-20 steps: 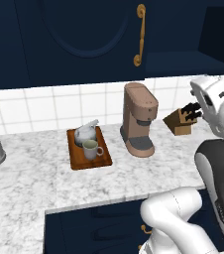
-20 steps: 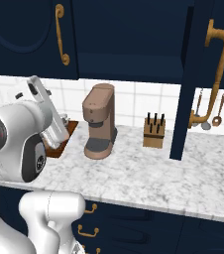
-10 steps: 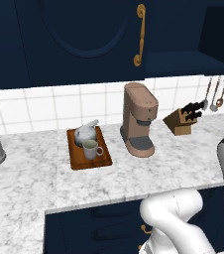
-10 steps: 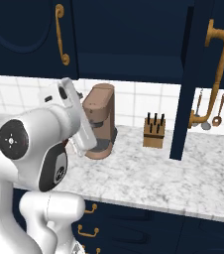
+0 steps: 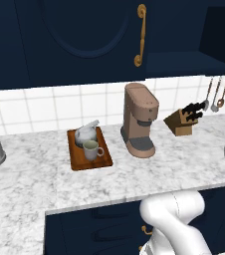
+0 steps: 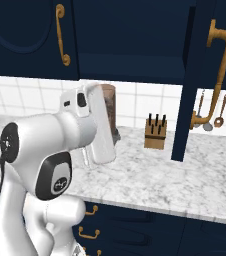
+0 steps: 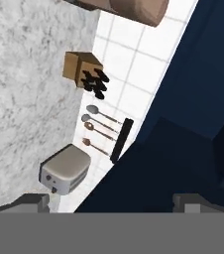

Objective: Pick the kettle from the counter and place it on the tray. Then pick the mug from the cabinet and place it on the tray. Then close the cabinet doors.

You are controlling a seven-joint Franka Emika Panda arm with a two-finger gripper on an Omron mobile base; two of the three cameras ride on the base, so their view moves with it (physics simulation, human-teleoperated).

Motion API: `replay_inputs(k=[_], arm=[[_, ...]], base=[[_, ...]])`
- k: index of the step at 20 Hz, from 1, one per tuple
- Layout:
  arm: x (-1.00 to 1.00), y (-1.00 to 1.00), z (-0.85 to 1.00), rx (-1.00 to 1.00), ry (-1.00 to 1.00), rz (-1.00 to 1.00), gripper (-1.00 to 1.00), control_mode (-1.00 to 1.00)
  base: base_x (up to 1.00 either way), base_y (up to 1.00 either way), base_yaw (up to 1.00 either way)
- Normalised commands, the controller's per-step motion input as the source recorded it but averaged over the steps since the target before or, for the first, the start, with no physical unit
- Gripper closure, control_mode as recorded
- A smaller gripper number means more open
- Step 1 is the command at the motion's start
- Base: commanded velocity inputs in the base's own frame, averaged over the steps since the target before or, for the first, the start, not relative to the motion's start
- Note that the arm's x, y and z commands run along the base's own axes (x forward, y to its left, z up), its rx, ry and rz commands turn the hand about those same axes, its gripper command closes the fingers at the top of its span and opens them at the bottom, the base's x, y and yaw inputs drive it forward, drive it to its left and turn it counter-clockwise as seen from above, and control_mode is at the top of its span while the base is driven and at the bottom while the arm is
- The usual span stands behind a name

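While the kettle and the mug already sat together on the tray, just left of the coffee machine on the tabletop, the arm was seen to have swung away from them. A second earlier its wrist had hung over the right of the coffee machine, near the knife block; half a second earlier it had stood higher and further right; now it was raised in front of the coffee machine in the right base view, with the hand turned toward the wall beyond the knife block. The fingertips were held wide apart and nothing was carried between them.

The hand view was taken up by the hanging spoons, a toaster and the dark blue cabinet above them. One cabinet door, right of the knife block, stood swung outward, its brass handle facing the room. Both placing steps were judged finished, and only the closing of the doors was judged to be left; the swing was read as the approach to that open door.
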Motion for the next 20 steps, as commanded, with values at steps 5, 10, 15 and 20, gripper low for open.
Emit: replay_inputs(k=[5, 10, 15, 20], arm=[[-0.48, -0.64, 0.05, 0.02, -0.14, -0.28, -1.0, -1.0], [-0.44, -0.48, 0.02, 0.02, -0.15, -0.24, -1.0, -1.0], [-0.42, -0.41, 0.06, 0.0, -0.25, -0.29, -1.0, -1.0], [-0.33, -0.49, 0.2, 0.0, -0.32, -0.36, -1.0, -1.0]], base=[[0.0, 0.0, 0.0], [0.0, 0.0, 0.0], [0.0, 0.0, 0.0], [0.0, 0.0, 0.0]])
